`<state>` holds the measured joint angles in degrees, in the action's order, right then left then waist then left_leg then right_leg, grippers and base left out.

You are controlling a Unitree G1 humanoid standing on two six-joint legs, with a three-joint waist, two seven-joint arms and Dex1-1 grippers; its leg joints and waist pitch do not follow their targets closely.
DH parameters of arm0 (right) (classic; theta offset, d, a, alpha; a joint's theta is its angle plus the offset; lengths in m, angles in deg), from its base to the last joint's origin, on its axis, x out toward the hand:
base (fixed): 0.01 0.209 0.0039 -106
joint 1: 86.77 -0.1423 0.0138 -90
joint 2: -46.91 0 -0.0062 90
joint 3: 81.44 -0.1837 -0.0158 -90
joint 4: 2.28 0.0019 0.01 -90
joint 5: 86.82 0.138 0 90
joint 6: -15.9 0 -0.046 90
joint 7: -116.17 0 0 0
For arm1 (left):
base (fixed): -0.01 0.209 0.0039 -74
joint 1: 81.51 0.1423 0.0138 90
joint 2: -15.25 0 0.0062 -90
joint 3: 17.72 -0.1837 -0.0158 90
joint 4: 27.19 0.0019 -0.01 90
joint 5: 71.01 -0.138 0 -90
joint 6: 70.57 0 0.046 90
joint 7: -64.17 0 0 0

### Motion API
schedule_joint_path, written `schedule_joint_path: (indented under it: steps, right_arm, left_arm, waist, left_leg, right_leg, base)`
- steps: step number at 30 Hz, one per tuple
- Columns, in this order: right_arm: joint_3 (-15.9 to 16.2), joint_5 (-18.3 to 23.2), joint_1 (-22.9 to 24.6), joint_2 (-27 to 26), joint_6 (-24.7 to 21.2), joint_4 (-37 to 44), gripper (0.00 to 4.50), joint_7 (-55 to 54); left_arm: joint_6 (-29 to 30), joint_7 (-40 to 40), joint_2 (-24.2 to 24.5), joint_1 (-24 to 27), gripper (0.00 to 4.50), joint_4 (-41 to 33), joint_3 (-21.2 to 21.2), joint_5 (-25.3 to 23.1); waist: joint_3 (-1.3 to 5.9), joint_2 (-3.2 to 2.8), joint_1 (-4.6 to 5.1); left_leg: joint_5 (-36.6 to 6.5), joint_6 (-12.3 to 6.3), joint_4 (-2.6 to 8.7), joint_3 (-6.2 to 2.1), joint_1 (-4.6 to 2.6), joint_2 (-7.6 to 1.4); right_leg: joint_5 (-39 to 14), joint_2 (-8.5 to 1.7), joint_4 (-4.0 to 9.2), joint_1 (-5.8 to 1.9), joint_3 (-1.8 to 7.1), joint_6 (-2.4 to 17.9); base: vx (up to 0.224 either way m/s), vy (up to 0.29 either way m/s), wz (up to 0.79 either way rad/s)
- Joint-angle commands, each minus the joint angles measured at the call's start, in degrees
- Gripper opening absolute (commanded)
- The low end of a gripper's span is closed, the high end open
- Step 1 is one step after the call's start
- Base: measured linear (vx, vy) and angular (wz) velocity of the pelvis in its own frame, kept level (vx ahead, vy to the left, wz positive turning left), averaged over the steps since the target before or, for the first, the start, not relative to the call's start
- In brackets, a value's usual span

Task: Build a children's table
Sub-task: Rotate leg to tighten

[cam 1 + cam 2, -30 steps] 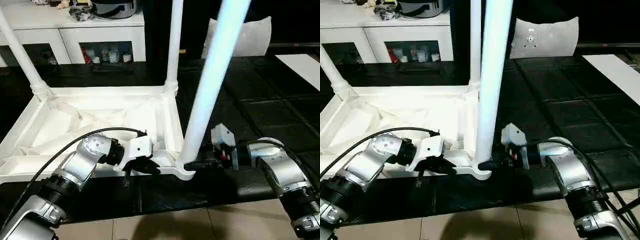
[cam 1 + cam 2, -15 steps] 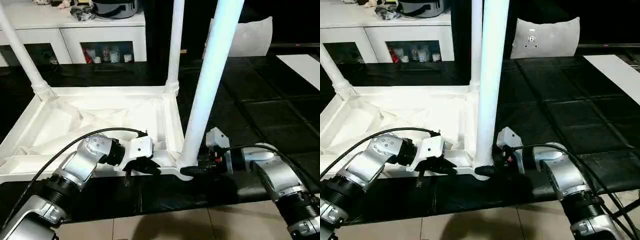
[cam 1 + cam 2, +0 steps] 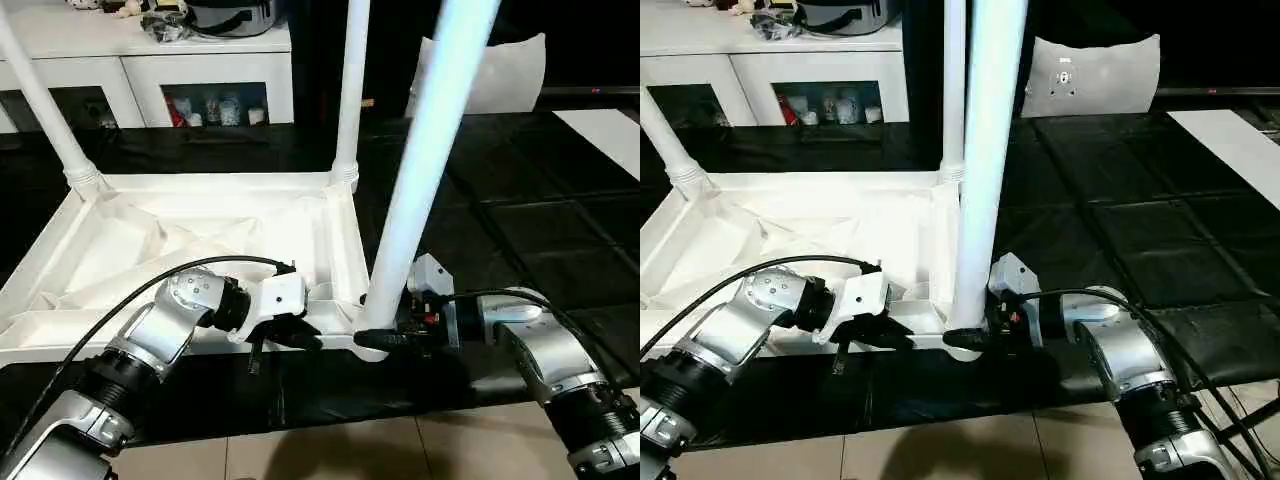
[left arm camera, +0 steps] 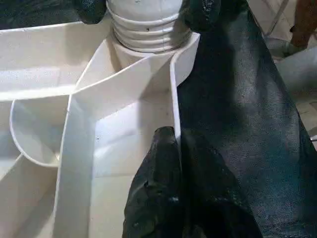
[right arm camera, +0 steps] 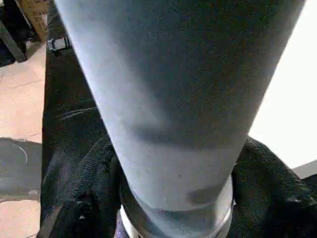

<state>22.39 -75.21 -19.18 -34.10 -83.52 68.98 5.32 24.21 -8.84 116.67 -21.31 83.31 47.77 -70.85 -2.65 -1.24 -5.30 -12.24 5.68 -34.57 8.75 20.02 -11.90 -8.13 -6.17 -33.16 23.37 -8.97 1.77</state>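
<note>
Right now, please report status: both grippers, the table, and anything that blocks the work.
Left gripper shut on the tabletop rim. Right gripper around the base of the near leg, which stands in its corner socket. Two far legs fitted. Nothing blocking.

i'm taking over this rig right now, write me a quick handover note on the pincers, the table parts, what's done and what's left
Left pincer: shut on the near rim of the upside-down table top, steadying it.
Right pincer: fingers either side of the base of the near right leg at its corner socket.
Parts: the table top lies ribbed side up on the black mat. The far left leg and far right leg stand in their sockets.
Done: two far legs in, and the third standing in the near right socket; I can't tell if it is fully seated.
Left: seat that leg, fit the near left leg, then turn the table over.
</note>
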Motion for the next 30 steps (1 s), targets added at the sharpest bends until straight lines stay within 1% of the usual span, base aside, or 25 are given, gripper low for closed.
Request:
schedule_joint_path:
  steps: [1,2,10,11,12,13,14,15,16,17,18,20,21,22,23,24,25,26,27,28,29,30]
  right_arm:
    - [-0.28,0.33,0.57,0.43,0.20,0.74,2.68,0.98]
    - [-0.20,0.31,0.59,0.50,0.20,0.73,2.66,1.11]
    - [-0.13,0.46,1.34,0.32,-0.38,1.28,2.63,0.30]
    - [-0.35,0.81,1.86,-0.05,-1.31,1.85,2.63,-0.42]
    - [-0.45,1.03,2.35,-0.51,-3.01,2.57,2.63,-1.59]
    - [-0.52,1.17,2.70,-0.84,-4.24,3.08,2.63,-2.44]
    - [-0.64,0.82,3.19,-1.62,-5.07,3.48,2.63,-4.42]
    - [-1.16,-0.40,3.88,-3.71,-5.00,3.16,2.63,-9.19]
    - [-1.16,-0.40,3.88,-3.71,-5.00,3.16,2.63,-9.19]
    - [-1.62,-1.45,4.17,-5.30,-4.79,2.50,2.63,-12.91]
    - [-2.07,-2.25,4.37,-6.66,-4.82,1.90,2.63,-16.05]
    - [-3.17,-3.36,4.51,-9.56,-4.78,0.61,2.63,-22.08]
    - [-3.84,-3.85,4.39,-11.06,-4.94,-0.08,2.63,-25.25]
    - [-4.48,-4.23,4.24,-12.48,-5.37,-0.53,2.63,-28.25]
    - [-5.13,-4.50,3.90,-13.98,-5.55,-1.04,2.63,-31.18]
    - [-5.90,-4.49,3.40,-15.46,-5.82,-1.60,2.63,-33.84]
    - [-6.28,-4.47,3.16,-16.07,-5.98,-1.83,2.63,-34.94]
    - [-8.44,-4.28,1.71,-19.26,-6.78,-3.25,2.63,-40.90]
    - [-9.54,-3.96,0.83,-20.64,-7.20,-4.17,2.63,-43.52]
    - [-11.39,-3.12,-0.63,-22.83,-8.24,-5.70,2.63,-47.14]
    - [-11.39,-3.12,-0.63,-22.83,-8.24,-5.70,2.63,-47.14]
    - [-13.75,-1.43,-2.88,-25.31,-9.17,-8.23,2.63,-50.21]
  left_arm:
    - [-1.39,-1.61,-0.02,-1.19,0.00,-0.70,-1.08,-0.87]
    - [-1.40,-1.61,-0.01,-1.25,0.00,-0.64,-1.09,-0.89]
    - [-1.04,-1.30,-0.12,-1.19,0.00,-0.68,-1.06,-0.86]
    - [-0.16,-0.80,-0.31,-0.97,0.00,-1.01,-0.73,-0.59]
    - [1.13,-0.02,-0.61,-0.87,0.00,-1.38,-0.33,-0.36]
    - [2.05,0.53,-0.82,-0.81,0.00,-1.64,-0.04,-0.20]
    - [3.74,1.72,-1.43,-0.78,0.00,-2.04,0.61,0.21]
    - [6.85,4.25,-2.90,-0.93,0.00,-2.58,1.89,1.01]
    - [6.85,4.25,-2.90,-0.93,0.00,-2.58,1.89,1.01]
    - [8.73,6.22,-4.03,-1.17,0.00,-2.78,2.72,1.34]
    - [10.33,8.00,-5.05,-1.42,0.00,-2.93,3.40,1.53]
    - [13.50,11.85,-7.53,-2.01,0.00,-3.28,4.78,2.00]
    - [15.09,13.96,-8.99,-2.34,0.00,-3.43,5.56,2.32]
    - [16.87,16.02,-10.51,-2.71,0.00,-3.53,6.40,2.71]
    - [18.39,18.45,-12.21,-3.21,0.00,-3.45,7.27,2.91]
    - [19.38,21.17,-13.82,-3.82,0.00,-3.05,8.06,2.69]
    - [19.83,22.19,-14.44,-4.05,0.00,-2.92,8.41,2.59]
    - [22.04,27.26,-17.59,-5.26,0.00,-2.26,10.13,2.30]
    - [22.55,29.70,-19.01,-5.88,0.00,-1.74,10.98,2.25]
    - [23.41,33.34,-21.25,-6.88,0.00,-1.00,12.36,2.30]
    - [23.41,33.34,-21.25,-6.88,0.00,-1.00,12.36,2.30]
    - [24.14,37.34,-23.61,-8.21,0.00,0.05,13.72,2.11]
  waist:
    - [4.05,0.44,0.25]
    - [4.07,0.38,0.25]
    - [4.08,0.44,0.20]
    - [4.04,0.30,0.18]
    - [4.08,0.35,0.18]
    - [3.98,0.20,0.14]
    - [3.89,0.23,0.17]
    - [3.73,0.29,0.27]
    - [3.68,0.31,0.43]
    - [3.51,0.38,0.68]
    - [3.41,0.46,0.78]
    - [3.19,0.38,1.11]
    - [2.95,0.41,1.80]
    - [3.03,0.41,2.02]
    - [3.03,0.44,2.65]
    - [3.06,0.42,3.22]
    - [3.06,0.42,3.22]
    - [3.36,0.34,3.92]
    - [3.39,0.32,4.05]
    - [3.54,0.46,4.24]
    - [3.50,0.42,4.40]
    - [3.67,0.41,4.41]
  left_leg:
    - [-7.51,-4.01,4.07,0.44,0.33,-1.36]
    - [-7.59,-3.98,4.06,0.45,0.34,-1.35]
    - [-7.31,-4.03,4.05,0.47,0.35,-1.36]
    - [-7.34,-4.02,4.07,0.44,0.34,-1.37]
    - [-7.32,-4.04,4.06,0.46,0.29,-1.38]
    - [-7.44,-3.96,4.14,0.42,0.26,-1.40]
    - [-7.86,-3.65,4.21,0.43,0.18,-1.47]
    - [-8.87,-3.31,4.26,0.45,0.21,-1.33]
    - [-9.45,-3.01,4.27,0.52,0.20,-1.26]
    - [-10.39,-2.36,4.31,0.49,0.14,-1.09]
    - [-11.54,-2.21,4.25,0.42,-0.03,-0.86]
    - [-12.36,-1.84,4.25,0.46,-0.07,-0.76]
    - [-14.22,-1.28,4.18,0.28,-0.16,-0.51]
    - [-14.59,-1.24,4.14,0.19,-0.14,-0.40]
    - [-15.06,-1.31,4.07,0.13,-0.09,-0.33]
    - [-15.08,-1.38,3.98,0.08,0.05,-0.25]
    - [-15.08,-1.38,3.98,0.08,0.05,-0.25]
    - [-14.33,-1.81,3.89,-0.04,0.39,-0.22]
    - [-13.54,-1.97,3.93,-0.09,0.58,-0.20]
    - [-12.18,-2.42,3.86,0.00,0.71,-0.18]
    - [-11.91,-2.54,3.86,0.01,0.70,-0.15]
    - [-11.14,-3.01,3.86,-0.01,0.75,-0.23]
  right_leg:
    - [-19.12,-2.74,3.58,-3.90,3.52,7.68]
    - [-19.13,-2.75,3.62,-3.90,3.54,7.65]
    - [-18.32,-2.71,3.50,-3.93,3.59,7.96]
    - [-18.35,-2.71,3.50,-3.94,3.59,7.94]
    - [-18.26,-2.70,3.51,-3.91,3.60,7.92]
    - [-18.35,-2.65,3.59,-3.92,3.58,7.96]
    - [-18.72,-2.67,3.64,-3.88,3.63,7.87]
    - [-20.43,-2.71,3.91,-3.82,3.49,7.54]
    - [-21.61,-2.76,4.03,-3.77,3.49,7.14]
    - [-24.29,-2.74,4.40,-3.72,3.29,6.09]
    - [-27.11,-2.76,4.97,-3.63,3.05,4.81]
    - [-29.28,-2.70,5.29,-3.45,2.86,3.87]
    - [-32.73,-2.62,6.00,-3.40,2.26,2.02]
    - [-33.13,-2.61,6.14,-3.45,2.11,1.53]
    - [-33.35,-2.55,6.35,-3.39,1.98,1.01]
    - [-33.34,-2.51,6.47,-3.40,1.82,0.84]
    - [-33.34,-2.51,6.47,-3.40,1.82,0.84]
    - [-31.65,-2.49,6.25,-3.65,1.83,1.01]
    - [-30.70,-2.46,6.25,-3.62,1.88,1.41]
    - [-28.75,-2.44,6.05,-3.60,2.05,2.22]
    - [-28.27,-2.40,5.95,-3.51,2.06,2.75]
    - [-26.59,-2.45,5.74,-3.73,2.16,3.48]
  base:
    - [0.000,0.000,0.00]
    - [0.000,0.000,0.00]
    - [0.000,0.000,0.00]
    - [0.000,0.000,0.00]
    - [0.000,0.000,0.00]
    - [0.000,0.000,0.00]
    - [0.000,0.000,0.00]
    - [0.000,0.000,0.00]
    - [0.000,0.000,0.00]
    - [0.000,0.000,0.00]
    - [0.000,0.000,0.00]
    - [0.000,0.000,0.00]
    - [0.000,0.000,0.00]
    - [0.000,0.000,0.00]
    - [0.000,0.000,0.00]
    - [0.000,0.000,0.00]
    - [0.000,0.000,0.00]
    - [0.000,0.000,0.00]
    - [0.000,0.000,0.00]
    - [0.000,0.000,0.00]
    - [0.000,0.000,0.00]
    - [0.000,0.000,0.00]
